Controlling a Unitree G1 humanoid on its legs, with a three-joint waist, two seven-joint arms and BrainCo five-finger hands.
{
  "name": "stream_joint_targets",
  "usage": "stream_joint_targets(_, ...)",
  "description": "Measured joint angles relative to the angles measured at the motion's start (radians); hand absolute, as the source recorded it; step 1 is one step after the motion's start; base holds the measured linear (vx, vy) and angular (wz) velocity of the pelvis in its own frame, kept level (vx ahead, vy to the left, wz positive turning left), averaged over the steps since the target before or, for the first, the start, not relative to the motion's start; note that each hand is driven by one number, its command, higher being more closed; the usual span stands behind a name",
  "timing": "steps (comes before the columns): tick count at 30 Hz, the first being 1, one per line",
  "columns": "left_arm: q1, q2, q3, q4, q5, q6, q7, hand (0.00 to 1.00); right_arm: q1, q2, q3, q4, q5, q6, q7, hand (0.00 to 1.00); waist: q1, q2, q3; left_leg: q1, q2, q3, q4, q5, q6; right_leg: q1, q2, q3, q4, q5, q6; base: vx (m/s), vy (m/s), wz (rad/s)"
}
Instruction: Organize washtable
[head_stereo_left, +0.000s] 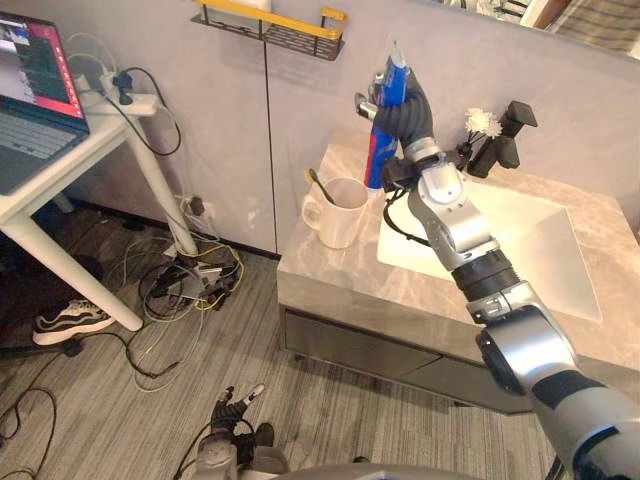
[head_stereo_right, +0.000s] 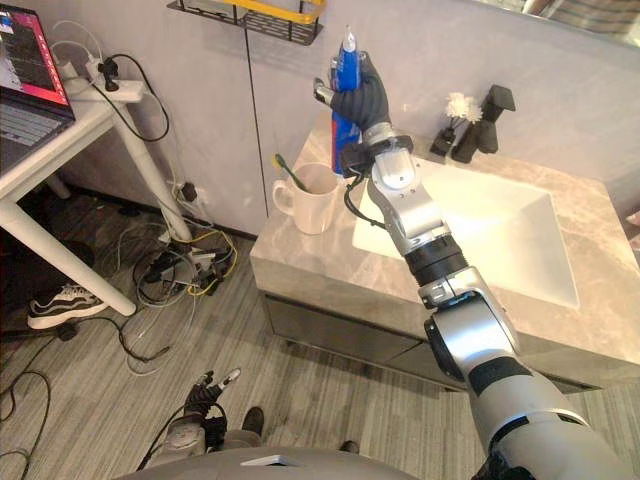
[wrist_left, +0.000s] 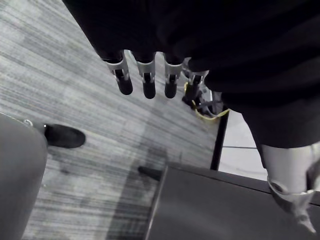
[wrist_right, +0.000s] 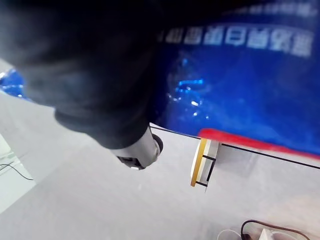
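Right robot hand (head_stereo_left: 408, 118): fingers curled tight round a toothpaste tube (head_stereo_left: 376, 160) and raised above the bench (head_stereo_left: 330, 285).
Tube: soft glossy blue plastic with a red band, held upright, cap end up, at 1 o'clock from the mug (head_stereo_left: 340, 212).
Left robot hand (head_stereo_left: 228, 412): hangs low over the striped grey floor, fingers (wrist_left: 145, 85) loose and nearly straight, holding nothing.
Mug: white glazed cylinder with a handle, on the bench at 9 o'clock from the basin (head_stereo_left: 540, 250); a toothbrush (head_stereo_left: 316, 183) leans inside.
Bench: grey veined stone slab.
Basin: white, rectangular, smooth.
Wall shelf (head_stereo_left: 270, 28): black wire with a yellow rail, at 10 o'clock from the raised hand.
Back edge: a black stand (head_stereo_left: 505, 135) beside a white flower (head_stereo_left: 483, 122), at 12 o'clock from the basin.
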Motion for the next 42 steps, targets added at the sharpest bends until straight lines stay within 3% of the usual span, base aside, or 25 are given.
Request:
stream_joint_targets(4,-0.004,0.005,-0.015,0.009,0.002,0.000,-0.005,0.00,0.006,0.004,-0.053,0.000,0.000,0.000,-0.021,1.00,0.000,0.002,0.000,0.008,0.000,-0.002,-0.001,0.005,0.003,0.004,-0.002,0.000,0.012,0.000,0.000,-0.05,0.021,0.02)
stream_joint_targets(12,-0.019,0.007,-0.033,0.051,0.022,0.003,-0.006,0.00,0.006,0.004,-0.108,-0.024,0.000,-0.004,-0.059,1.00,-0.003,0.031,-0.022,0.007,0.000,-0.010,-0.010,0.006,0.003,0.006,-0.001,-0.003,0.012,0.000,0.000,-0.01,0.001,0.01)
stream_joint_targets(18,-0.022,0.008,-0.033,0.059,0.027,0.002,-0.008,0.00,0.008,0.004,-0.132,-0.107,0.000,-0.016,-0.060,1.00,-0.012,0.031,-0.023,-0.002,-0.001,-0.020,0.000,0.011,0.003,0.006,0.000,-0.014,0.005,0.000,0.000,0.02,-0.008,0.05)
stream_joint_targets(42,-0.023,0.004,-0.032,0.068,0.039,0.000,-0.018,0.00,0.189,0.039,-0.081,-0.262,0.000,-0.033,-0.008,1.00,-0.021,0.047,-0.022,-0.011,-0.001,-0.027,0.000,0.009,0.003,0.008,0.002,-0.025,-0.007,0.001,0.000,0.00,-0.002,0.01)
